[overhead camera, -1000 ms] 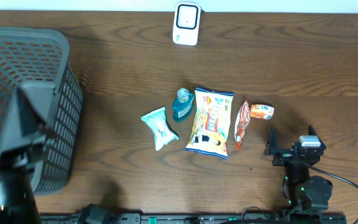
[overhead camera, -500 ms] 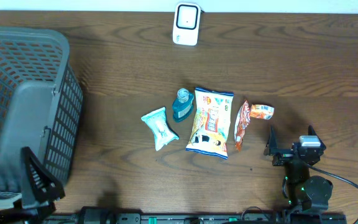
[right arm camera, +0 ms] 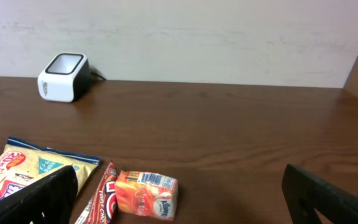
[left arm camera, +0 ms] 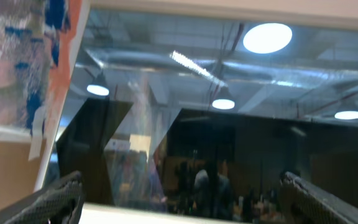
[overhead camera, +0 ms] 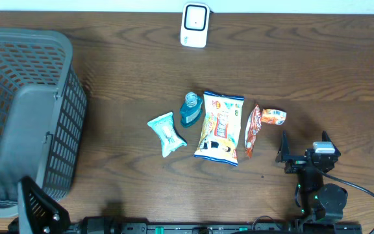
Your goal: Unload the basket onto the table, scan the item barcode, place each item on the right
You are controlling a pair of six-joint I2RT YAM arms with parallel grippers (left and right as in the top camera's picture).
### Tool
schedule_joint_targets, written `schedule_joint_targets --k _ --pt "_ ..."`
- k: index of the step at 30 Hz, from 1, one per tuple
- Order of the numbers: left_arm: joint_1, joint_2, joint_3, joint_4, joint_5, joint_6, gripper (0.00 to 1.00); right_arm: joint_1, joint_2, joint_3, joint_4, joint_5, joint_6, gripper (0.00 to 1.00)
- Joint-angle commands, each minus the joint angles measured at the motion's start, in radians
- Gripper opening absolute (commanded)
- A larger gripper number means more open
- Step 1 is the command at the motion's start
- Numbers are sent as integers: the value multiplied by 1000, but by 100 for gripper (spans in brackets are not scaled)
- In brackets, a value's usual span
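Right tool (overhead camera: 304, 148) sits low over the counter (overhead camera: 317, 71), jaws spread wide, gripping nothing. Just ahead of it lies the orange pack (right arm camera: 146, 195), with the red snack stick (right arm camera: 98, 196) just beside it on the left and the chips bag (right arm camera: 23, 171) further left. The scanner (right arm camera: 63, 76) stands far ahead, leftward. Left tool (left arm camera: 182, 190) points up at a dark glass pane, wide and empty.

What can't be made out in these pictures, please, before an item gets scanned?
- Barcodes: overhead, print on the chip bag is too small to read.
- Chip bag: right wrist, cut off by the bottom edge, partly behind a finger.
- Basket inside: overhead, cut off at the left edge.
- Left wrist: the left gripper faces a dark glass pane reflecting lights; nothing below it shows.
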Motion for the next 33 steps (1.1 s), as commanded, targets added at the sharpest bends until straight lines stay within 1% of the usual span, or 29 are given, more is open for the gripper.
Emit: schedule_joint_targets --k 1,2,4,16,19,24,27,28,29,33 --pt "6 -1 1 4 23 -9 98 8 -5 -2 -4 4 10 99" --pt "6 -1 1 -29 23 -9 98 8 -5 -2 -4 4 10 99" --pt "6 -7 -8 -47 23 -9 98 8 -5 -2 -4 4 10 99" --pt "6 -47 -61 -20 23 -9 98 8 -5 -2 -4 4 10 99" --pt "6 -88 -96 -3 23 -9 98 8 -5 -2 -4 5 10 99" --pt "6 -204 -192 40 23 -9 98 8 -5 -2 -4 4 11 99" --pt "9 -206 -220 50 7 -8 98 8 -5 -2 -3 -11 33 99" --pt "11 -207 -233 58 -11 -8 98 8 -5 -2 -3 -11 45 99" --pt "11 -208 -249 74 -61 -8 98 8 -5 -2 -3 -11 62 99" --pt "30 -208 -319 125 -227 -9 98 8 -5 -2 -4 -11 192 99"
